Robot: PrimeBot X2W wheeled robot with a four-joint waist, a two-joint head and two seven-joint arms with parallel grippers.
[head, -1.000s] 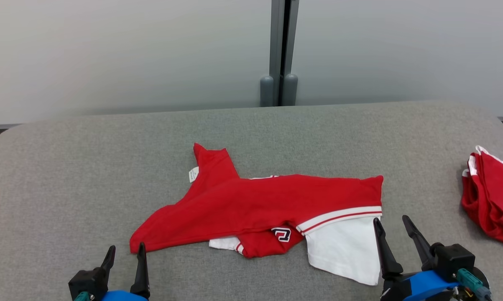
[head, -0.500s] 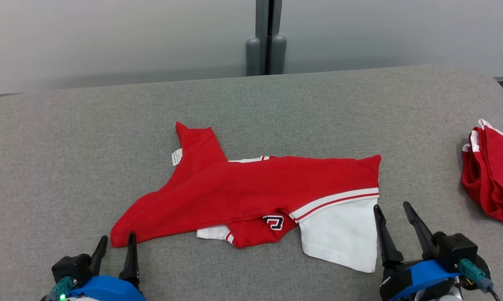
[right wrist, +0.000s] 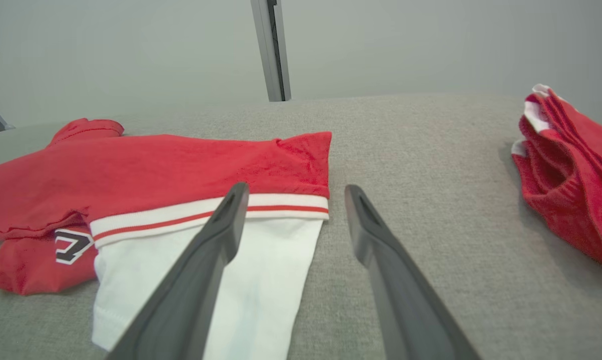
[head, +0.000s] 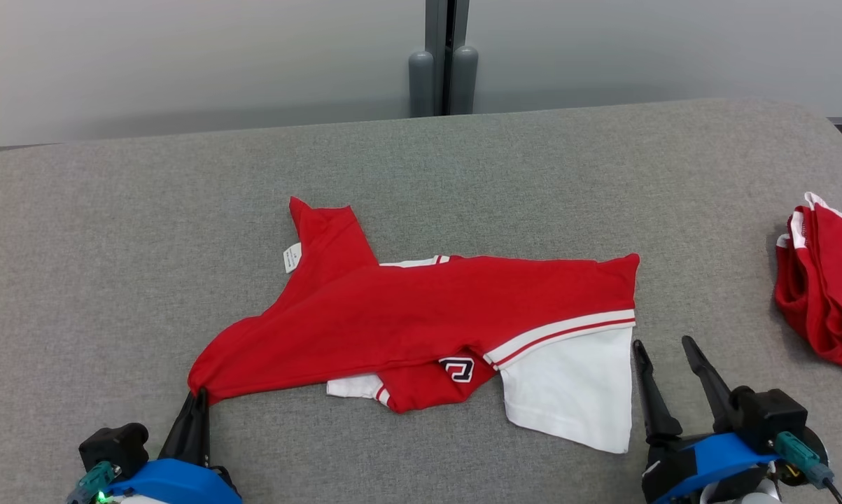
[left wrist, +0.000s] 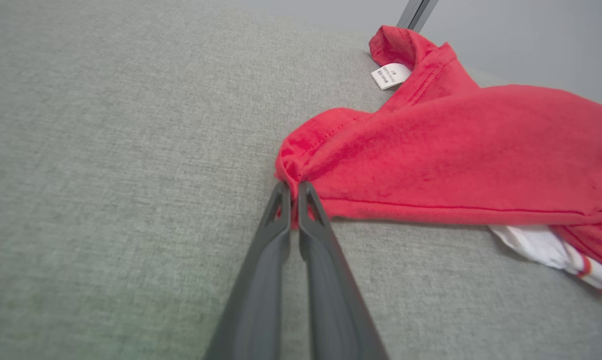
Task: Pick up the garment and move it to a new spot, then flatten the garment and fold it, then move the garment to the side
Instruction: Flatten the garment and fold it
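A red and white garment [head: 421, 322] lies crumpled across the middle of the grey padded surface [head: 113, 231]. Its white part [head: 574, 392] points toward the near right, and a small label [head: 292, 257] shows at the far left. My left gripper [head: 198, 395] is shut on the garment's near-left red corner; in the left wrist view the corner [left wrist: 293, 170] bunches between the closed fingers of that gripper [left wrist: 294, 187]. My right gripper [head: 662, 343] stands open just right of the white part, its left finger [right wrist: 230, 210] over the cloth's edge [right wrist: 301, 200], holding nothing.
A second red and white cloth pile [head: 823, 280] lies at the right edge of the surface, also seen in the right wrist view [right wrist: 571, 175]. A grey wall with a vertical post [head: 443, 56] stands behind the surface's far edge.
My left gripper has moved up to the garment's near-left corner and shut on it. The camera tilted down, shifting the whole picture. The right gripper stays open.
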